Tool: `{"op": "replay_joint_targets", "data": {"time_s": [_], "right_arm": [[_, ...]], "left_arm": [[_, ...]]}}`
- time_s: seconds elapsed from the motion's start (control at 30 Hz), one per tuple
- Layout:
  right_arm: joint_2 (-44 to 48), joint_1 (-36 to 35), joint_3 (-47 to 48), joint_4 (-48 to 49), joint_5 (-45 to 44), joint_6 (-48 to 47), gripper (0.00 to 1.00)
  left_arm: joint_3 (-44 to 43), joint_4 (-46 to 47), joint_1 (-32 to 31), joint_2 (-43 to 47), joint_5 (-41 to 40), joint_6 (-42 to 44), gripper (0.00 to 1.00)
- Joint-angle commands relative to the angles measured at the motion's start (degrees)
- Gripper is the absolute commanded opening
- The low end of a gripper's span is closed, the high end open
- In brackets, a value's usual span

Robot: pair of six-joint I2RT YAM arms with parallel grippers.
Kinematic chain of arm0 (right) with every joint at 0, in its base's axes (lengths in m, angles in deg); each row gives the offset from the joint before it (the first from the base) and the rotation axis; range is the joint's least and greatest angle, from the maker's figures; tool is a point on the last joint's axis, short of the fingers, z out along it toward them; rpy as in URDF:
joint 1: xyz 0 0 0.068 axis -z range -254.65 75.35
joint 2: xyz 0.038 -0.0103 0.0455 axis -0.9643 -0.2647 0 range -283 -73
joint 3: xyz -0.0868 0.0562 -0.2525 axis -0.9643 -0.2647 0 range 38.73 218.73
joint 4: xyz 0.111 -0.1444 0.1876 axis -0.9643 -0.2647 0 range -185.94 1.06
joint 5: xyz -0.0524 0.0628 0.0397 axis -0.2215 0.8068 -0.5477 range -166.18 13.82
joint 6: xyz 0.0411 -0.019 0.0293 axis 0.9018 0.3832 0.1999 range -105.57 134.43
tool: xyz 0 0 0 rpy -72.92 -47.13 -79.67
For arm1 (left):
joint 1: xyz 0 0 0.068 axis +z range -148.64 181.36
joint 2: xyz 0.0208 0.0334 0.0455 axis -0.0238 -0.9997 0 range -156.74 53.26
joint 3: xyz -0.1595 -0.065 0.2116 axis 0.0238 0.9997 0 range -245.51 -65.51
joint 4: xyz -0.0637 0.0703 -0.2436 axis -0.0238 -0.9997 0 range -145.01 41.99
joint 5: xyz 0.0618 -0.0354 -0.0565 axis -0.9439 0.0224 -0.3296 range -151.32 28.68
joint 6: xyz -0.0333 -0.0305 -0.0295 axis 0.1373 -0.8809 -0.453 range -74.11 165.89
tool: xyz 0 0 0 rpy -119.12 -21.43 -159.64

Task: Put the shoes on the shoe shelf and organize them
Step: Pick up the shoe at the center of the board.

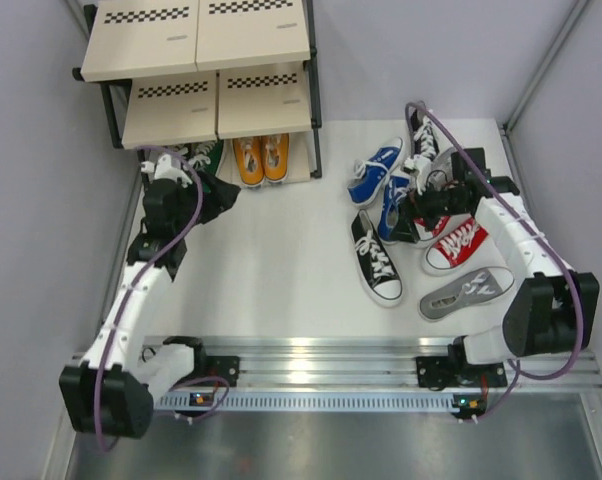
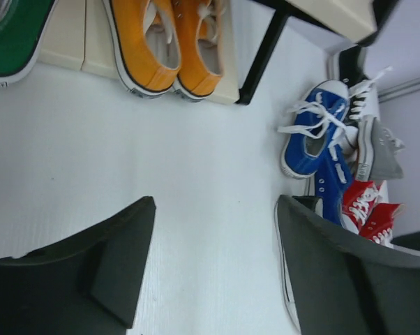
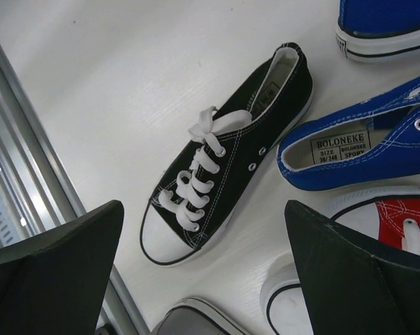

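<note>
Comparing views, we find left gripper (image 2: 215, 209) and right gripper (image 3: 204, 209) spread wide, empty (label (image 3: 339, 147) inside blue shoe (image 3: 377, 164) legible only at right wrist).

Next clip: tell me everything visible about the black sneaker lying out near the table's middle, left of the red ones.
The black sneaker is a low-top in black canvas with white stitching, white laces threaded through metal eyelets, a white rubber toe cap and sole edging, and a label inside the tongue. It sits upright on its sole on the white table, toe toward the arms' rail. Its heel is close to a blue sneaker; whether they touch is unclear. The right gripper hangs open above it, not touching.
</note>
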State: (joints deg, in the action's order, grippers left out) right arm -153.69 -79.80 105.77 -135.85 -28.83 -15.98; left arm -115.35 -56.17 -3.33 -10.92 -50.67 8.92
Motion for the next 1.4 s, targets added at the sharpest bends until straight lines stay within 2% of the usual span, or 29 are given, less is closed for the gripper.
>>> {"op": "replay_joint_targets", "data": {"time_s": [0.0,0.07,0.1,0.13,0.2,0.3,0.43,0.67,0.77,0.8,0.87,0.9,0.97,1.0,1.03,1.13,1.23,1.37], "right_arm": [[-1.7,-3.0,3.2,-0.5,-7.0,-0.4,0.99],[-3.0,-6.6,2.7,0.3,-11.1,0.2,0.99],[-3.6,-7.7,2.2,0.6,-12.2,0.4,0.99],[-4.2,-9.3,2.0,0.9,-14.5,1.7,0.99],[-5.8,-10.3,0.8,2.3,-17.1,3.3,0.98],[-5.8,-10.8,-1.9,4.7,-20.5,6.2,0.97],[-5.0,-11.2,-5.1,5.3,-21.9,5.6,0.96],[-8.2,-16.2,-9.7,11.9,-22.9,7.3,0.92],[-11.8,-17.7,-8.7,14.6,-24.9,9.9,0.83],[-12.5,-17.9,-7.7,14.7,-25.2,10.1,0.71],[-13.3,-18.0,-7.3,14.9,-25.4,10.3,0.55],[-13.2,-18.0,-7.2,14.7,-24.6,9.7,0.33],[-12.0,-18.0,-7.7,14.6,-23.4,7.3,0.06],[-11.3,-18.0,-8.2,14.0,-21.4,5.1,0.0],[-9.8,-18.0,-8.2,13.3,-20.4,3.5,0.0],[-5.2,-18.0,-7.5,8.1,-14.6,-5.3,0.0],[-1.6,-18.1,-5.2,-0.5,-9.7,-17.2,0.0],[0.5,-20.0,-1.1,-9.6,-9.1,-30.6,0.0]], "left_arm": [[4.7,-3.7,-0.1,10.8,-1.1,1.6,0.79],[8.2,-4.7,-0.1,17.6,-2.6,-0.6,0.84],[9.1,-5.4,-0.1,19.6,-4.4,-1.7,0.94],[10.0,-5.9,-0.1,21.7,-5.6,-3.9,0.98],[11.9,-8.4,-0.1,27.3,-8.7,-6.5,0.98],[13.9,-8.6,-0.1,32.6,-7.9,-8.2,0.98],[14.4,-9.3,-0.1,33.4,-0.1,-9.3,0.97],[12.2,-9.2,-0.2,25.1,12.6,-10.6,0.95],[10.2,-9.2,-0.8,21.1,15.6,-10.3,0.92],[9.9,-9.2,-1.2,20.2,16.1,-10.4,0.92],[8.7,-9.2,-3.7,17.3,16.9,-9.9,0.92],[8.5,-9.2,-5.1,16.6,15.0,-9.4,0.91],[8.4,-9.1,-12.2,14.9,11.3,-8.9,0.92],[8.4,-8.6,-14.7,14.1,7.6,-8.4,0.92],[8.5,-7.9,-19.5,12.7,6.8,-8.2,0.92],[9.8,-3.3,-24.8,10.1,6.8,-8.9,0.92],[9.2,0.9,-27.0,7.9,8.8,-8.3,0.92],[6.2,3.6,-27.6,4.5,13.8,-7.3,0.93]]}}
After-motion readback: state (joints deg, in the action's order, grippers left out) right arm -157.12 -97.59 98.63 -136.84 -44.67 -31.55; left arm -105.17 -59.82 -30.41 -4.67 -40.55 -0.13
